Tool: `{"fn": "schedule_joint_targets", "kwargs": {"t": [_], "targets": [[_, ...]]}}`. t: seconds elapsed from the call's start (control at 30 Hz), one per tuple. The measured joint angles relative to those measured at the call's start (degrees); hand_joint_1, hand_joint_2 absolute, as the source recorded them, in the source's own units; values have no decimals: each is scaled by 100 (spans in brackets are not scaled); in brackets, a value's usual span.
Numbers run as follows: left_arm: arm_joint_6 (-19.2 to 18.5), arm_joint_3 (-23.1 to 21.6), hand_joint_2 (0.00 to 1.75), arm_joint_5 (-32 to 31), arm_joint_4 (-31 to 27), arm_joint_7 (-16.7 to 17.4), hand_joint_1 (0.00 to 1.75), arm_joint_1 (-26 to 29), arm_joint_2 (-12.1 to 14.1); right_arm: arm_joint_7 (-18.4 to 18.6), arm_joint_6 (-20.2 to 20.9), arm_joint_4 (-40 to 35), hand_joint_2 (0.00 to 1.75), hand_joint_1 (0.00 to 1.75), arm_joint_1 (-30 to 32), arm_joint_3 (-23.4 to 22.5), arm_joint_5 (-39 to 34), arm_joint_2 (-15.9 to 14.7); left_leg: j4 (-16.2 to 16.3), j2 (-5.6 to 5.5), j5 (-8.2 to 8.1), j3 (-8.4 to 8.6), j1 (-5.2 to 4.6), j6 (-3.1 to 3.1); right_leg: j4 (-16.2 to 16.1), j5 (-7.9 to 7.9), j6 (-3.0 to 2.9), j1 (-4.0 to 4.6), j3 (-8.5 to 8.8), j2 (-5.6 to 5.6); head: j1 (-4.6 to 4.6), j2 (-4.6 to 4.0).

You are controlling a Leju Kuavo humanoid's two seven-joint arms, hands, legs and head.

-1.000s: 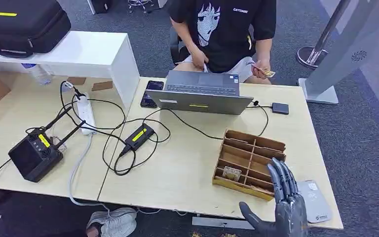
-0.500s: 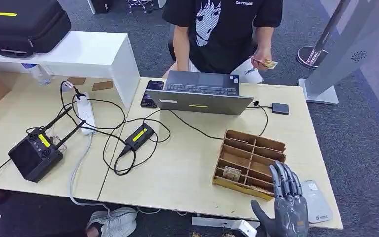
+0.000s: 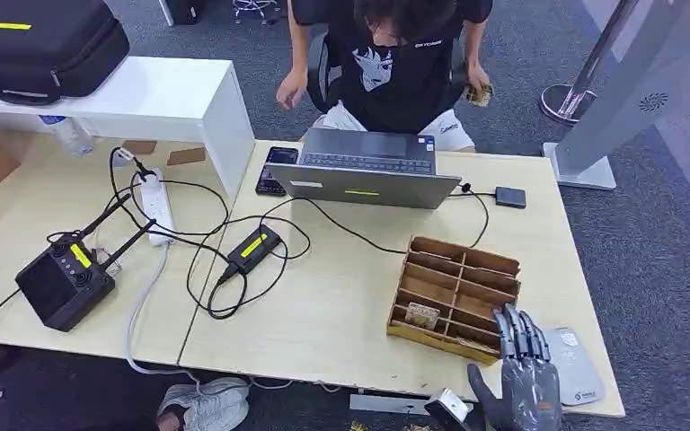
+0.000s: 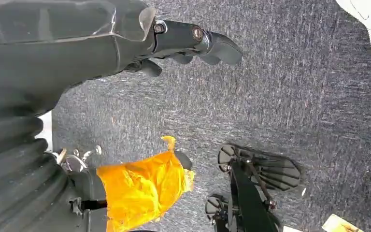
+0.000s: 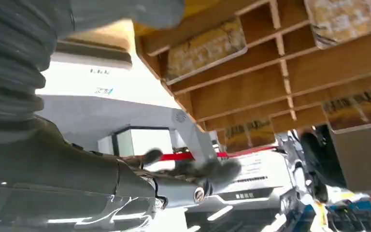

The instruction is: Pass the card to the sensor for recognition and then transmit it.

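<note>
Head view, left to right: a black case (image 3: 40, 43) with a yellow label is sitting on a white shelf (image 3: 144, 97); the label's writing is too small to read. A black box with antennas (image 3: 63, 283) is lying on the table (image 3: 323, 305) beside a white power strip (image 3: 155, 208) and tangled cables. A phone (image 3: 276, 170) is lying next to an open laptop (image 3: 364, 168) with a yellow sticker. Behind it a person (image 3: 391, 63) in a black printed shirt is holding a card (image 3: 479, 94) well away from the robot. A wooden divided tray (image 3: 454, 296) is holding another card (image 3: 421, 314) in a near compartment. The right hand (image 3: 521, 382) is hovering at the table's near edge, fingers spread and holding nothing, between the tray and a grey sensor pad (image 3: 575, 364) just beside it, its print unreadable. In the left wrist view the left hand (image 4: 193, 43) is hanging over carpet, fingers loosely apart and holding nothing.
</note>
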Motion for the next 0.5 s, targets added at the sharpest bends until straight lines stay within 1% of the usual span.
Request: {"fn": "schedule_joint_targets", "kwargs": {"t": [0.2, 0.37, 0.4, 0.5], "targets": [[0, -2, 175, -13, 0, 0, 0, -4, 0, 92, -2, 376, 175, 159, -106, -7, -26, 0, 0, 1, 0, 0, 0, 0, 0, 0, 0, 0, 0, 1, -2, 0], [-6, -2, 175, -20, 0, 0, 0, -7, 0, 90, -63, 633, 175, 159, -258, -7, -98, 0, 0, 2, 0, 4, 0, 0, 0, 0, 0, 0, 1, 3, -2, 0], [-7, -2, 175, -20, 0, 0, 0, -7, 0, 90, -68, 673, 175, 155, -288, -7, -96, 0, 0, 2, 0, 4, 0, 0, 0, 0, 0, 0, 1, 3, -2, 0], [-7, -2, 175, -20, 0, 0, 0, -6, 0, 90, -72, 739, 175, 162, -341, -7, -94, 0, 0, 2, 0, 5, 0, 0, 0, 0, 0, 0, 3, 3, -2, 0]]}}
